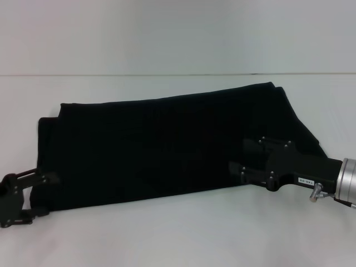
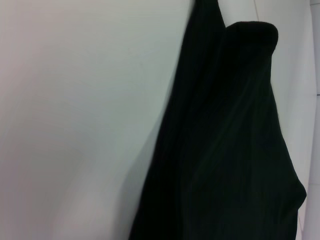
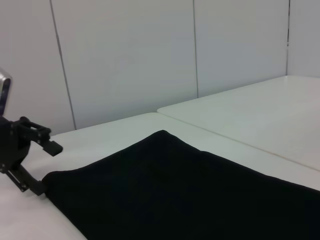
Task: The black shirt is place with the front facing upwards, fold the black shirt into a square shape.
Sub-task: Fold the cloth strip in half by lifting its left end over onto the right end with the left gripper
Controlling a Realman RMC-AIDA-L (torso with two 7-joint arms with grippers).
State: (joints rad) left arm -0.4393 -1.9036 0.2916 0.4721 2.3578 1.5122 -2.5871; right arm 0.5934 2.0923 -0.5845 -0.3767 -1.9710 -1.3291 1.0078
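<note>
The black shirt lies on the white table as a long band running left to right, plain black side up, no lettering showing. My left gripper sits at the band's near left corner, open, its fingers spread around the shirt's edge; the right wrist view shows it with its lower finger against that corner of the shirt. My right gripper rests low over the band's near right part, its fingers apart in the air above the cloth. The left wrist view holds only the shirt and the table.
A seam crosses the table behind the shirt. A panelled white wall stands beyond the table. Bare tabletop shows in front of the shirt and behind it.
</note>
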